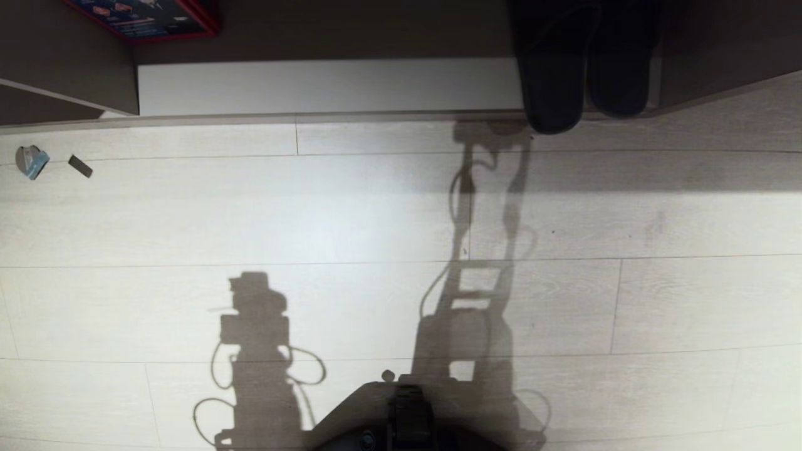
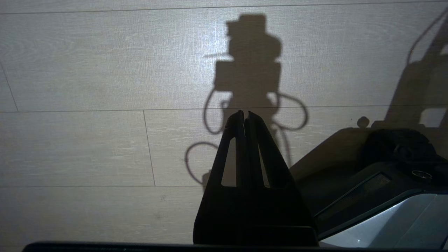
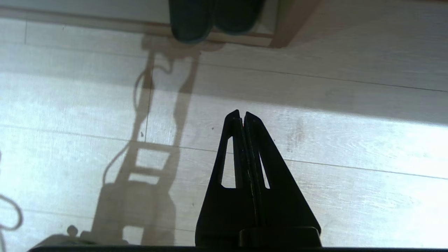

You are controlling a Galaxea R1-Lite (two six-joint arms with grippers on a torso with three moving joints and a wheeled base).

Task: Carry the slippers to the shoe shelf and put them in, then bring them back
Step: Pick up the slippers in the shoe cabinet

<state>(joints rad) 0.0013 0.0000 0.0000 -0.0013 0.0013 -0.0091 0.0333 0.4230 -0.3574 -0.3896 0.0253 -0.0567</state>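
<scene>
The pair of dark slippers (image 1: 579, 69) lies side by side in the right end of the shoe shelf (image 1: 326, 84), heels jutting over its pale base board. The right wrist view catches the slippers (image 3: 213, 17) far ahead at the shelf's edge. My right gripper (image 3: 242, 117) is shut and empty, hanging over bare floor well short of the shelf. My left gripper (image 2: 244, 117) is shut too, empty, over the floor beside my base. Neither arm shows in the head view, only their shadows.
A taupe upright panel (image 1: 69, 62) bounds the compartment on the left, with a red-edged box (image 1: 147, 19) above it. A small blue-grey scrap (image 1: 31, 161) and a dark strip (image 1: 80, 166) lie on the pale plank floor (image 1: 376, 213). My base (image 1: 401, 416) sits at the near edge.
</scene>
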